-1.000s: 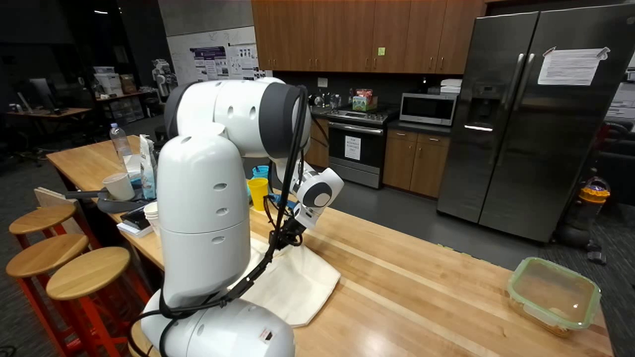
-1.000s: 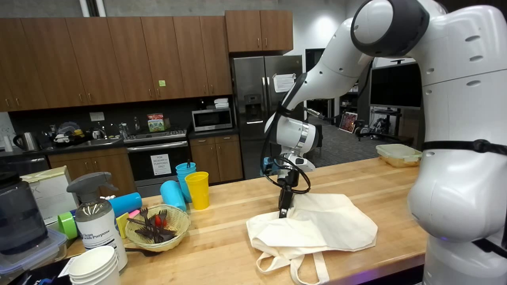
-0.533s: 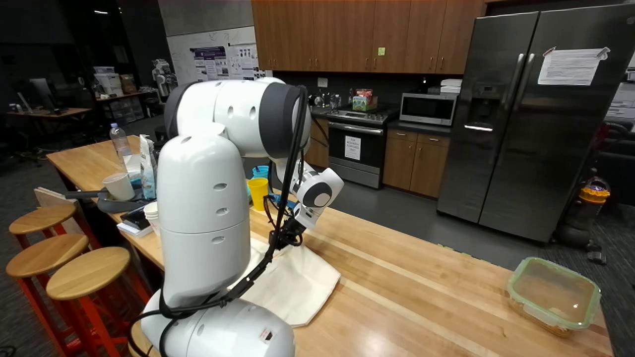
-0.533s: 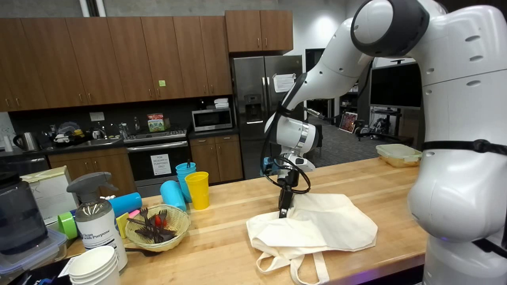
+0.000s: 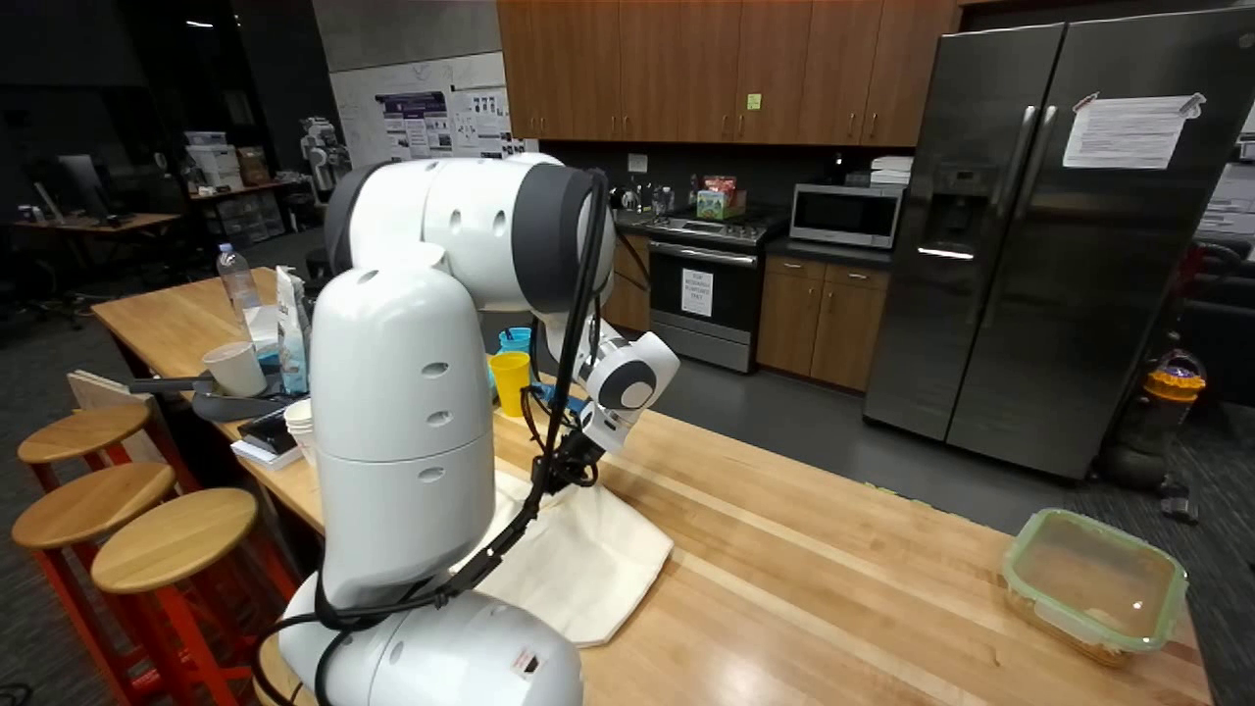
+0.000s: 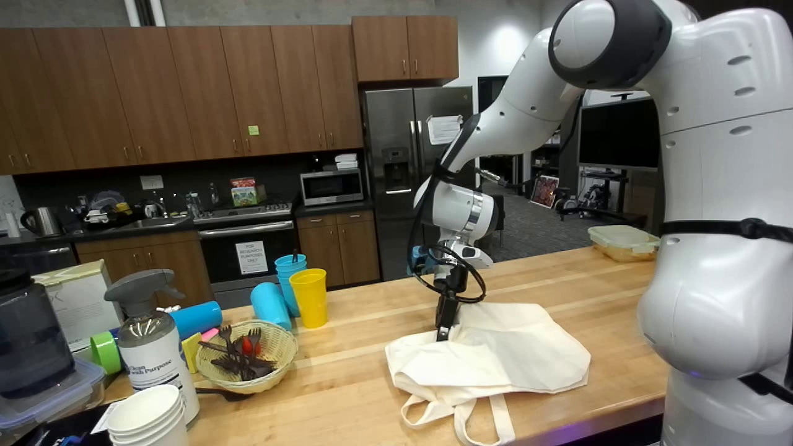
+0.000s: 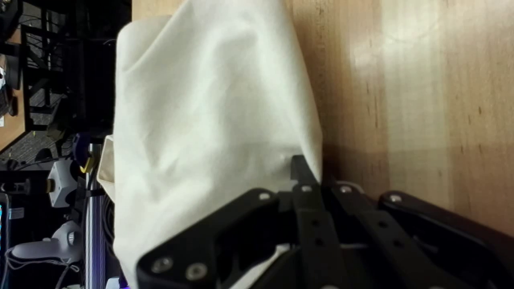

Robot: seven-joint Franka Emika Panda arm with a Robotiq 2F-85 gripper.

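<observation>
A cream cloth tote bag (image 6: 520, 347) lies flat and a little rumpled on the wooden table, its straps (image 6: 433, 412) trailing toward the near edge. My black gripper (image 6: 442, 333) points down at the bag's far side. In the wrist view the gripper (image 7: 317, 176) is shut on an edge of the bag (image 7: 217, 104). Cloth runs between the fingers (image 7: 303, 170), and the tip of the right one is hidden in shadow. In an exterior view the arm covers part of the bag (image 5: 578, 559), and the fingertips cannot be made out there.
Left of the bag stand a wicker basket (image 6: 282, 359) of dark plastic forks, a yellow cup (image 6: 310, 297), blue cups (image 6: 288, 266) and a spray bottle (image 6: 152, 353). White cups (image 6: 148, 415) sit nearer. A lidded container (image 5: 1093, 579) rests at the table's far end.
</observation>
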